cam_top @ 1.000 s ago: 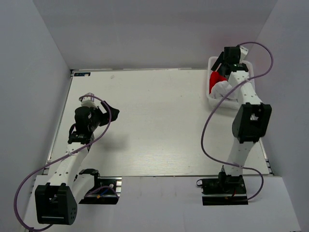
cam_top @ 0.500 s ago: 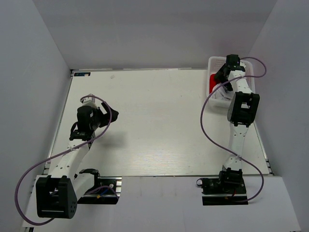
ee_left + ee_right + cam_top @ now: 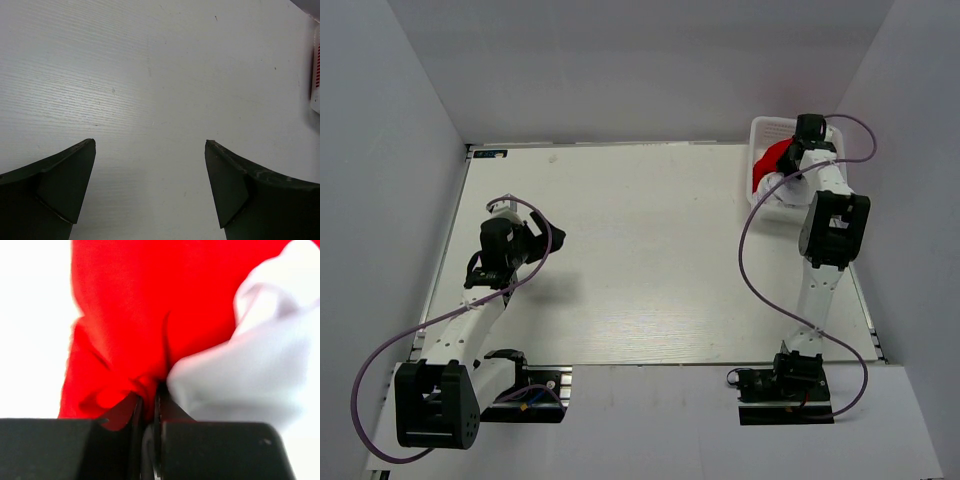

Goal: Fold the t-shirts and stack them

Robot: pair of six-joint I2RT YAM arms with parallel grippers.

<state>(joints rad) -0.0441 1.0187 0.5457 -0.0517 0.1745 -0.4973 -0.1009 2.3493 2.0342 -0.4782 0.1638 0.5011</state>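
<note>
No text, brand or number is legible; the small dark sticker [image 3: 492,153] at the eleven o'clock corner of the white wood-grain surface [image 3: 640,260] is too small to read.

soft, even light keeps the counter [image 3: 640,250] bright in the overhead view, with a faint shadow right of my left arm [image 3: 465,330]. my left wrist view is crisp, left jaws dark at the bottom. my right wrist view is overexposed white at left, and the red cloth [image 3: 150,315] is blurred.
</note>
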